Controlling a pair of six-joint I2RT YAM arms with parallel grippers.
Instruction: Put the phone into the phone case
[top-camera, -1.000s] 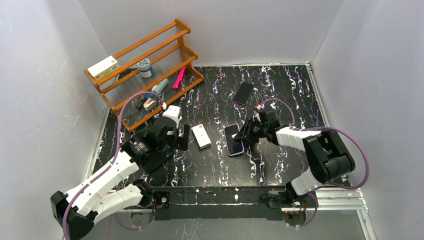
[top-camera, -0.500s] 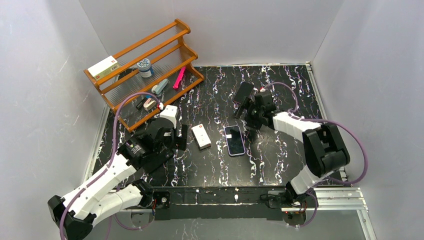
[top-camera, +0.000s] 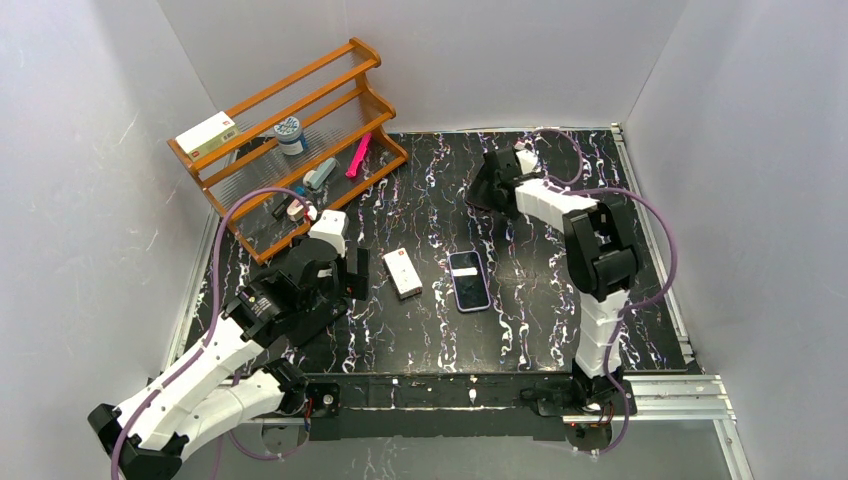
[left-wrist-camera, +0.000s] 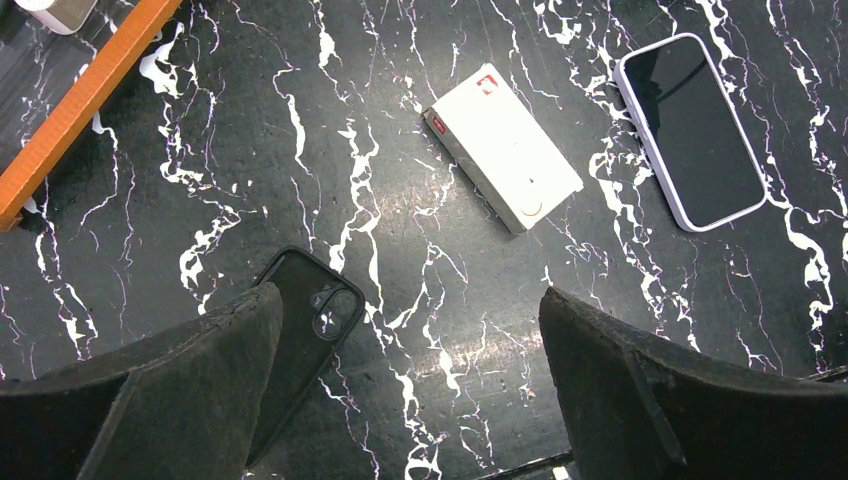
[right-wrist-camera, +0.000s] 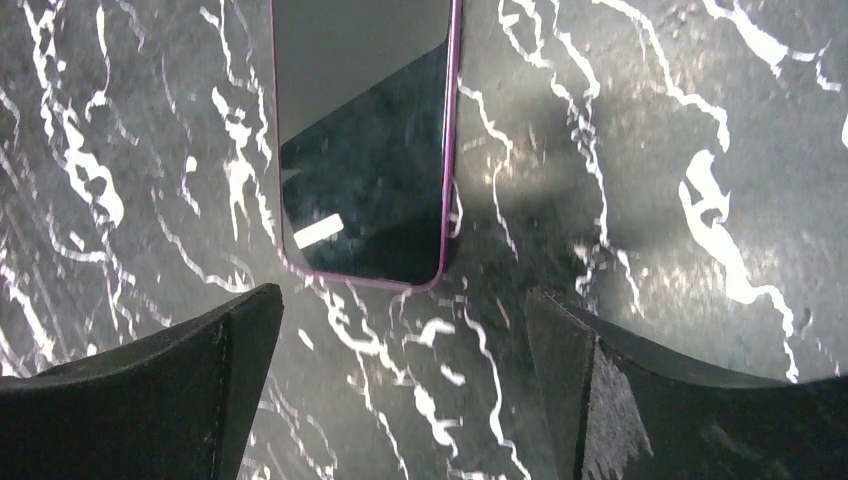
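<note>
An empty black phone case (left-wrist-camera: 300, 340) with a camera cut-out lies flat, partly under the left finger of my open left gripper (left-wrist-camera: 408, 293), which hovers above it near the table's left middle (top-camera: 356, 274). A phone with a lilac rim (top-camera: 468, 280) lies screen up at the table's centre, also at the right of the left wrist view (left-wrist-camera: 690, 130). My right gripper (top-camera: 492, 182) is stretched to the far side and stands open (right-wrist-camera: 405, 292) just short of a dark phone with a purple edge (right-wrist-camera: 365, 140). Nothing is between either gripper's fingers.
A small white box (top-camera: 403, 272) lies between the case and the lilac-rimmed phone. A wooden rack (top-camera: 352, 52) stands at the back left, holding a box, a jar and small items. White walls enclose the black marbled table (top-camera: 560, 320).
My right gripper left the lilac-rimmed phone at the centre, opened wide and swung to the far side near the dark phone. The left arm shifted only slightly.
</note>
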